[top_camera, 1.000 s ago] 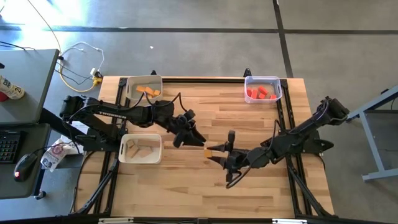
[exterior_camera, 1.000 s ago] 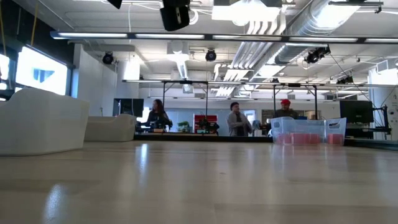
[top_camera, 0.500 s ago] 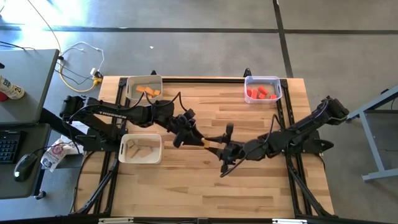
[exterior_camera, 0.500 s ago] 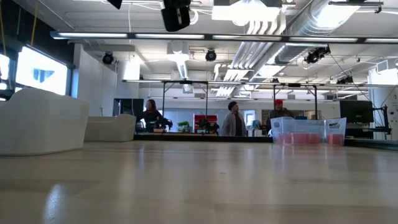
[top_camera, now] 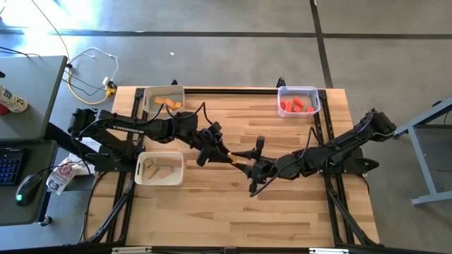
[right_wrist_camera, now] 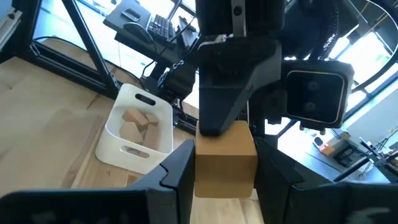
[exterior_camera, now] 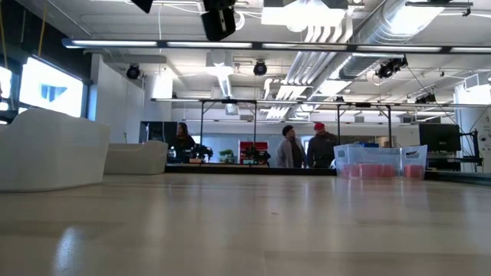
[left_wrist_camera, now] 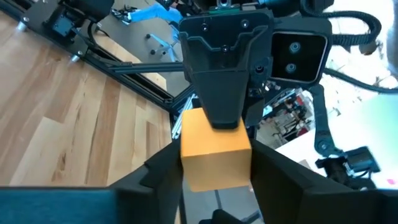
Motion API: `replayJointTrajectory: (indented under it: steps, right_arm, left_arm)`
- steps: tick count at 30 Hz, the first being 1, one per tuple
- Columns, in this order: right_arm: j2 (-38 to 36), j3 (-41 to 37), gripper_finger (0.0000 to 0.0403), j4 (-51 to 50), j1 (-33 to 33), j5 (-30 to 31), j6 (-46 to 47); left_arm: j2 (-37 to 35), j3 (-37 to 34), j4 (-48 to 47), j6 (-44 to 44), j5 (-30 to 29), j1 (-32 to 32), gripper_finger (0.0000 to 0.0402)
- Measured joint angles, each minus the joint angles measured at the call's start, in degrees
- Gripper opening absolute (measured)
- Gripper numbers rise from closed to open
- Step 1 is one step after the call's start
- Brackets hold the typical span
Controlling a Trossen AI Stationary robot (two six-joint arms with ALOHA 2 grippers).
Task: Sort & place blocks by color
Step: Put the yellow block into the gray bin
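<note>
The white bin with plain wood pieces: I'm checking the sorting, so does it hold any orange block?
No, the white bin holds only plain light wood pieces in the right wrist view.

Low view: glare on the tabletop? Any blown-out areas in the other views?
Low view: ceiling lights mirror as a pale sheen on the table, strongest at left. Left wrist view: background washes white at right, orange block evenly lit. Right wrist view: windows glare bright. High view: sunlit streak on the floor.
</note>
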Motion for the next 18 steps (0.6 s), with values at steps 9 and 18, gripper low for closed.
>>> replayJointTrajectory:
  steps: [9,18]
  right_arm:
    - [0.0,0.0,0.0108,-0.8,-0.5,-0.1,-0.9]
    - [0.1,0.0,0.0141,-0.7,-1.0,0.7,3.0]
  left_arm:
    - [0.1,0.0,-0.7,3.5,2.2,1.5,0.0107]
    - [0.1,0.0,-1.8,5.7,7.9,6.3,0.0109]
